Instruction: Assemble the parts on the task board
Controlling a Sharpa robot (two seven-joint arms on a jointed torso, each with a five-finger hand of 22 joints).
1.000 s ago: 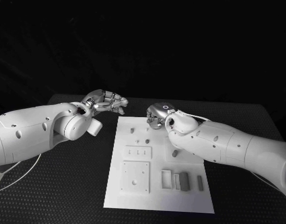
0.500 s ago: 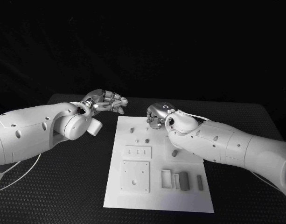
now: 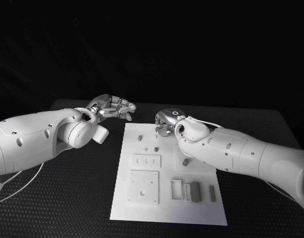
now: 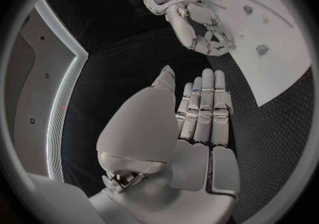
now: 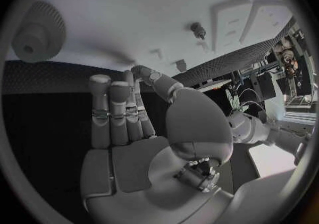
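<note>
Little is changed over the last second — the right hand (image 3: 167,122) is seen held still over the far end of the task board (image 3: 167,210), while the left hand (image 3: 113,107) is kept where it was, off the board's far left corner above the black table (image 3: 80,198). No part is held by either hand: in the wrist views both are shown with fingers extended side by side and palms bare, so both are released. The parts are left untouched — small pegs (image 3: 147,148) on the far half of the board, grey bars (image 3: 195,192) in the near right area beside the white blocks. A gear (image 5: 39,33) is seen lying on the board in the right wrist view. It is judged that assembly is not yet begun and that the right hand is poised for a first pick.
</note>
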